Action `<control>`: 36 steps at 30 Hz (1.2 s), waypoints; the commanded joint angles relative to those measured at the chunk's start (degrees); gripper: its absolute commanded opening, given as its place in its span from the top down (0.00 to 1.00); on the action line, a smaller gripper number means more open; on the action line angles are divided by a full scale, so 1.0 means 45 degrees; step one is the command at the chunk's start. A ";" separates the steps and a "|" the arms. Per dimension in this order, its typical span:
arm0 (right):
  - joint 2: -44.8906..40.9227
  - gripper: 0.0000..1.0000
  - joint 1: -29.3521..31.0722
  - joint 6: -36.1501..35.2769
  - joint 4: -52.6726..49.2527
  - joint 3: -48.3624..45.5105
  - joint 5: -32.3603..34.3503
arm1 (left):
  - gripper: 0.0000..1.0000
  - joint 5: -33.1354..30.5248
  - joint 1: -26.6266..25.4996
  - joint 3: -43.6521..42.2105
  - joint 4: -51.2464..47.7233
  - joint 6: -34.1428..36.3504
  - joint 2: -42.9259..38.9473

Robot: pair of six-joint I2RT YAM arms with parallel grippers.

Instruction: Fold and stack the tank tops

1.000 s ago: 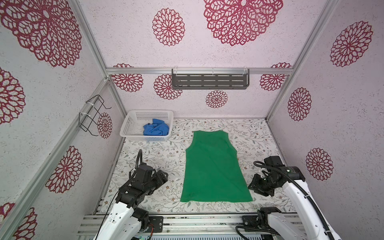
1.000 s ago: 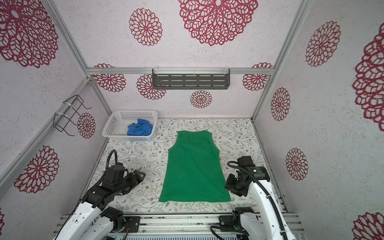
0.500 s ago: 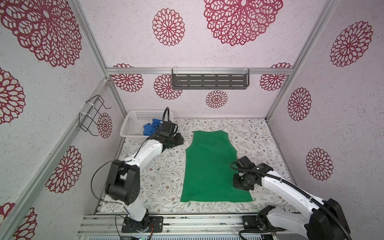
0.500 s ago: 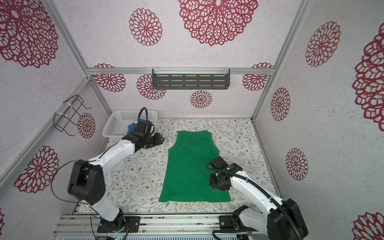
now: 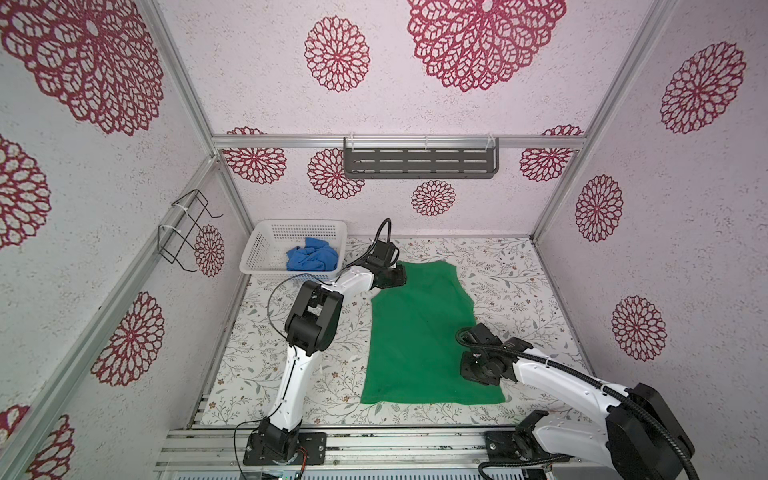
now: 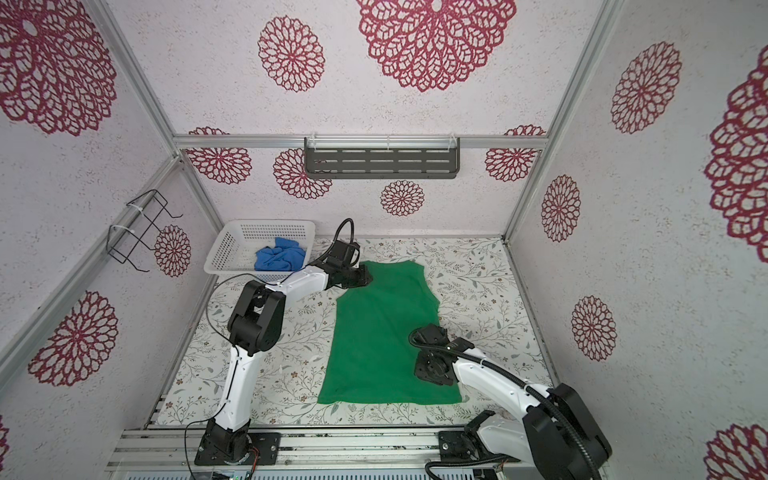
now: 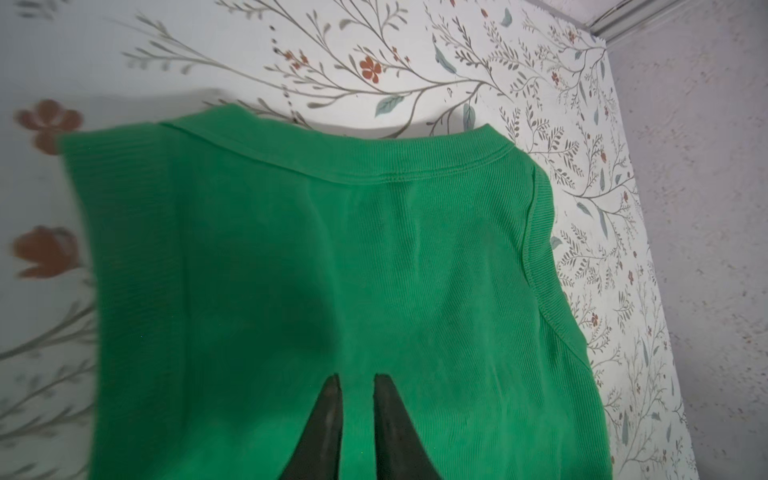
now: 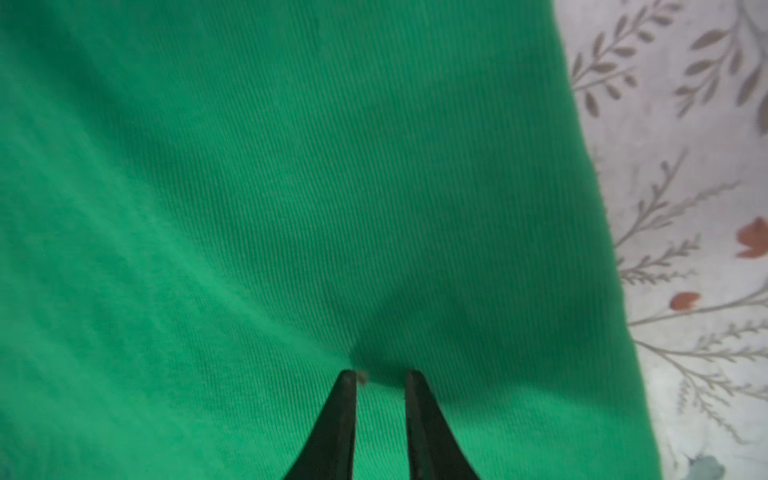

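Observation:
The green tank top (image 5: pixel 419 332) (image 6: pixel 374 332) lies flat on the floral table, neck toward the back wall. My left gripper (image 5: pixel 400 276) (image 6: pixel 365 276) is moving just above its far left shoulder. In the left wrist view its jaws (image 7: pixel 357 376) stand a narrow gap apart with green cloth (image 7: pixel 332 249) between them. My right gripper (image 5: pixel 478 368) (image 6: pixel 432 370) presses on the near right side of the top. Cloth (image 8: pixel 291 187) puckers toward its nearly closed tips (image 8: pixel 380 372). The blue tank top (image 5: pixel 311 258) (image 6: pixel 279 257) lies crumpled in the white basket (image 5: pixel 266 245) (image 6: pixel 232 245).
The basket stands at the back left corner, just behind my left forearm. A dark slotted shelf (image 5: pixel 419 162) hangs on the back wall and a black wire rack (image 5: pixel 187 232) on the left wall. Bare floral table (image 5: pixel 519 291) shows on both sides of the green top.
Both arms have come off their folded poses at the front. The left went past the basket to the shoulder, the right onto the near right side. Both jaws have narrowed.

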 commanded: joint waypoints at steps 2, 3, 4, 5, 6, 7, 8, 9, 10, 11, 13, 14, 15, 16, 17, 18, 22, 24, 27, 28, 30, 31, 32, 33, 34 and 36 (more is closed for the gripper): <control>0.0171 0.78 0.0085 0.0279 -0.0122 0.0002 0.1476 | 0.81 -0.0093 0.0060 0.0450 -0.0624 -0.0326 0.0468; 0.0278 0.80 0.0081 0.0229 -0.0134 -0.0004 0.1900 | 0.81 -0.0156 0.0146 0.0275 -0.0656 -0.0569 0.0552; 0.0402 0.80 0.0044 0.0147 -0.0134 0.0017 0.2133 | 0.82 -0.0234 0.0259 0.0120 -0.0718 -0.0857 0.0595; 0.0519 0.81 -0.0011 0.0105 -0.0088 0.0084 0.2321 | 0.83 -0.0286 0.0384 -0.0084 -0.0834 -0.1205 0.0665; 0.0594 0.82 -0.0079 0.0043 0.0011 0.0109 0.2461 | 0.84 -0.0221 0.0566 -0.0355 -0.0855 -0.1481 0.0695; 0.0651 0.82 -0.0157 -0.0017 0.0120 0.0147 0.2518 | 0.86 -0.0173 0.0705 -0.0650 -0.0809 -0.1759 0.0669; 0.0722 0.82 -0.0254 -0.0131 0.0223 0.0191 0.2600 | 0.88 -0.0128 0.0878 -0.1205 -0.0566 -0.2015 0.0571; 0.0803 0.83 -0.0406 -0.0281 0.0336 0.0216 0.2675 | 0.89 -0.0149 0.1033 -0.1846 -0.0186 -0.2253 0.0378; 0.0884 0.83 -0.0589 -0.0438 0.0421 0.0217 0.2724 | 0.90 -0.0200 0.1167 -0.2439 0.0154 -0.2459 0.0149; 0.0979 0.83 -0.0838 -0.0647 0.0509 0.0217 0.2752 | 0.91 -0.0250 0.1335 -0.3136 0.0612 -0.2704 -0.0106; 0.1118 0.84 -0.1354 -0.1087 0.0728 0.0217 0.2736 | 0.92 -0.0384 0.1659 -0.4433 0.1402 -0.3094 -0.0650; 0.1161 0.84 -0.1674 -0.1379 0.0843 0.0217 0.2690 | 0.93 -0.0476 0.1818 -0.5165 0.1895 -0.3274 -0.0962; 0.1201 0.84 -0.2081 -0.1703 0.0997 0.0217 0.2648 | 0.93 -0.0547 0.1970 -0.5876 0.2302 -0.3440 -0.1254; 0.1228 0.84 -0.2408 -0.1997 0.1196 0.0200 0.2593 | 0.94 -0.0613 0.2089 -0.6409 0.2569 -0.3542 -0.1503; 0.1295 0.84 -0.2837 -0.2375 0.1397 0.0226 0.2498 | 0.94 -0.0647 0.2191 -0.7018 0.2873 -0.3636 -0.1790; 0.1432 0.84 -0.3242 -0.2768 0.1577 0.0330 0.2418 | 0.95 -0.0663 0.2252 -0.7673 0.3287 -0.3836 -0.2114; 0.2466 0.84 -0.4205 -0.4456 0.2551 0.1159 0.2243 | 0.96 -0.0889 0.2250 -0.9771 0.4386 -0.4318 -0.3213; 0.3567 0.84 -0.4633 -0.5242 0.2841 0.1982 0.2014 | 0.97 -0.0903 0.2185 -1.0907 0.5052 -0.4684 -0.3779; 0.5473 0.84 -0.5125 -0.6126 0.2980 0.3471 0.1684 | 0.97 -0.1108 0.2030 -1.2628 0.6017 -0.5301 -0.4673; 0.5995 0.84 -0.5236 -0.6346 0.3003 0.3954 0.1638 | 0.98 -0.1200 0.1939 -1.3114 0.6338 -0.5494 -0.4919; 0.7077 0.84 -0.5382 -0.6781 0.2911 0.5151 0.1412 | 0.98 -0.1429 0.1795 -1.4271 0.6939 -0.5971 -0.5524; 0.7467 0.84 -0.5435 -0.6936 0.2830 0.5729 0.1298 | 0.98 -0.1523 0.1734 -1.4777 0.7240 -0.6202 -0.5961; 0.7872 0.84 -0.5483 -0.7133 0.2758 0.6381 0.1162 | 0.99 -0.1631 0.1664 -1.5351 0.7563 -0.6471 -0.6243; 0.8234 0.84 -0.5518 -0.7338 0.2719 0.7026 0.1018 | 0.99 -0.1773 0.1606 -1.5941 0.7857 -0.6755 -0.6548; 0.8539 0.84 -0.5549 -0.7500 0.2667 0.7602 0.0924 | 0.99 -0.1922 0.1572 -1.6467 0.8155 -0.7007 -0.6818; 0.9383 0.84 -0.5682 -0.7896 0.2488 0.8998 0.0593 | 1.00 -0.2242 0.1508 -1.7695 0.8815 -0.7628 -0.7450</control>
